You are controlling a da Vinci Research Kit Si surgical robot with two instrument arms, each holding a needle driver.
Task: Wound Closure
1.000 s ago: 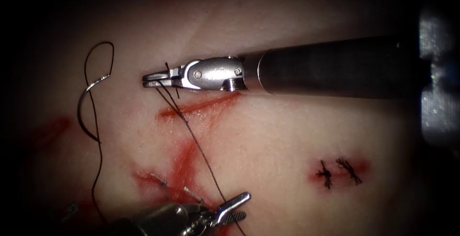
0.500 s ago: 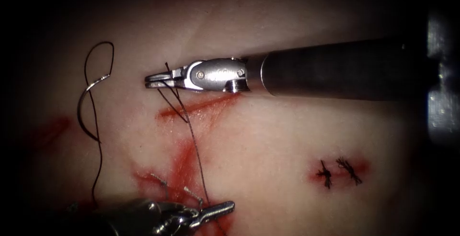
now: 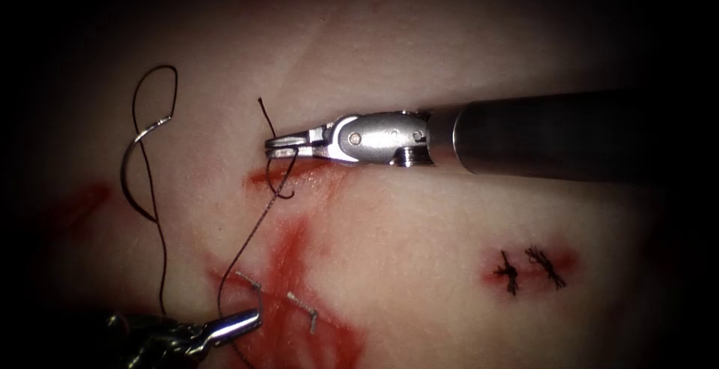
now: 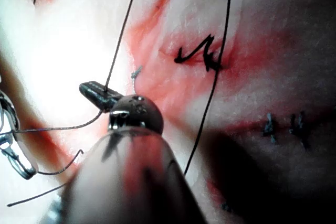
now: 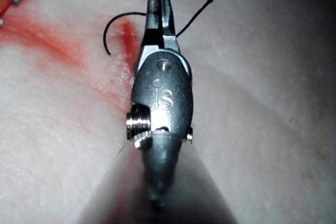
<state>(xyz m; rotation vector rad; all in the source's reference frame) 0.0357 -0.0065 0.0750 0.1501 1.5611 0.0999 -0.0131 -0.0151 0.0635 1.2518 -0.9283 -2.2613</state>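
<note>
We are gripping the thread (image 3: pixel 255 223) with both end effectors, right end effector (image 3: pixel 271 143) over the cut (image 3: pixel 288 176), left end effector (image 3: pixel 251 318) nearer; needle (image 3: pixel 135 163) is lying free at left, knot unfinished.

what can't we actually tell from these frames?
- Endoscope view: left tool shaft is lost in the dark corner.
- Endoscope view: thread crosses itself under the right tool; whether a knot has formed is too fine to tell.
- Needle lies free on the tissue, left of the cut; its thread junction is too small.

Shiny metal claw (image 3: pixel 271 146); moist glossy tissue (image 3: pixel 419 219)
</note>
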